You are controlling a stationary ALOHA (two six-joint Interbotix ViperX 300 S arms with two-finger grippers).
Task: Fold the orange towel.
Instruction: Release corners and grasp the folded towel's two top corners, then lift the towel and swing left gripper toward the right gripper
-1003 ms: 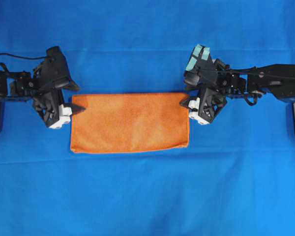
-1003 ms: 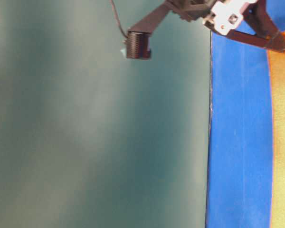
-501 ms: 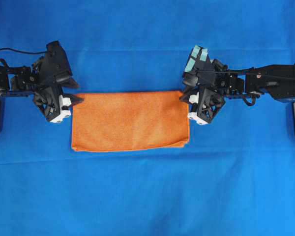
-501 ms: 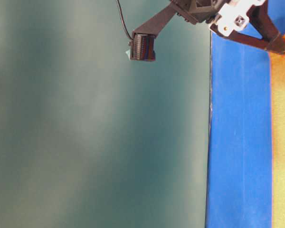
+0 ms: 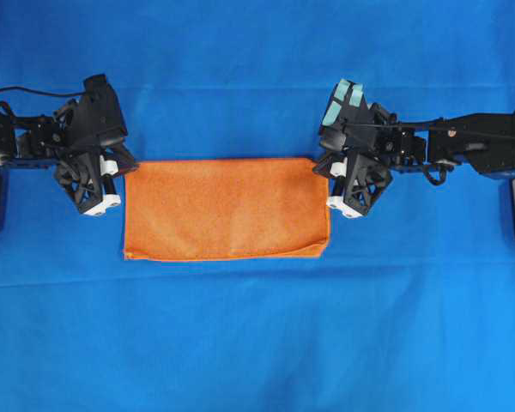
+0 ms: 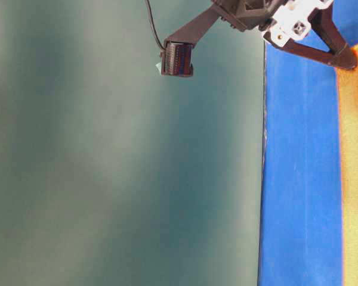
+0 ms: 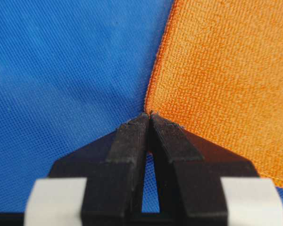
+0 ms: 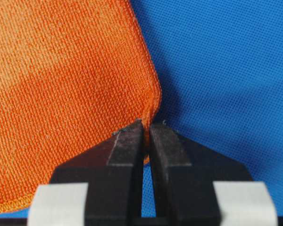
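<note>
Your left pincer (image 5: 129, 166) is closed tight on the far-left corner of the orange towel (image 5: 227, 209); the wrist view shows its tips pressed together with the cloth's corner caught at the very point. The towel lies flat in the middle of the blue-covered worktop (image 5: 257, 343) as a rectangle, apparently folded once already, its long axis running left to right between the two arms and its short sides facing them. Your right pincer (image 5: 319, 168) is likewise shut on the far-right corner, a nip of hem between the tips.

I judge you're at the start of the next fold: both far corners gripped, nothing lifted yet. The coming move calls for raising both corners together, evenly, and carrying them toward the near long edge so the hems meet. Both bites are shallow, so lift gently.
</note>
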